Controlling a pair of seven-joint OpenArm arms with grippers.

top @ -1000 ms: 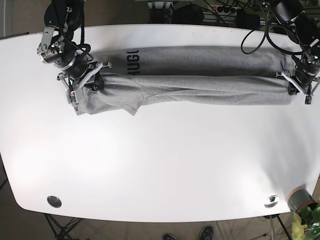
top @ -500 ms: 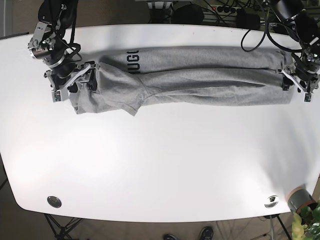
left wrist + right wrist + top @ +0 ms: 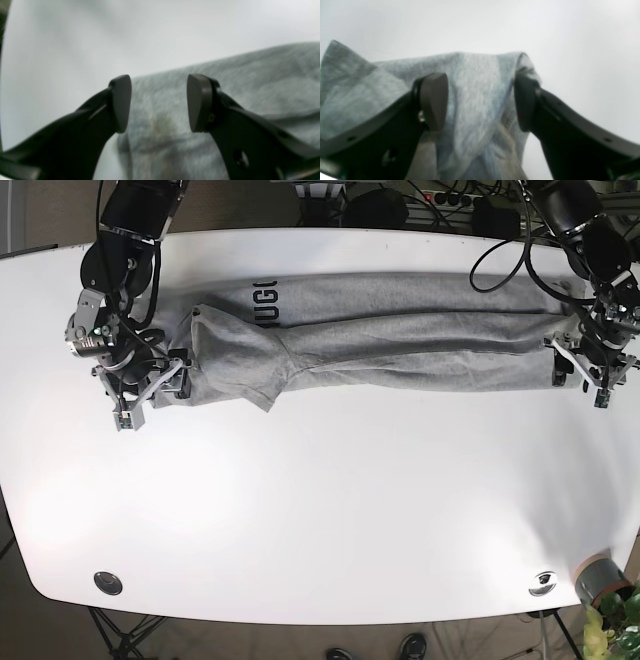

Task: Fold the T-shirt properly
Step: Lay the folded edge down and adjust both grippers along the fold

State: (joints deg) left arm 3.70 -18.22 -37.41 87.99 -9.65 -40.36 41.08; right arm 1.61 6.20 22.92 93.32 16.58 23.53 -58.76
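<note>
Base view: my right gripper (image 3: 150, 385) has opened since a second ago, letting go of the sleeve end, so the lengthwise fold is settling. The T-shirt (image 3: 400, 330) lies as a long grey band across the table's (image 3: 320, 510) far half.

Left wrist: my left gripper (image 3: 158, 102) hangs spread, empty, over the hem.

Right wrist: jaws parted, astride bunched cloth.

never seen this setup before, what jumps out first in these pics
A long grey T-shirt lies folded lengthwise across the far half of the white table. One pincer sits at each end: the left pincer and the right pincer, both open.
</note>
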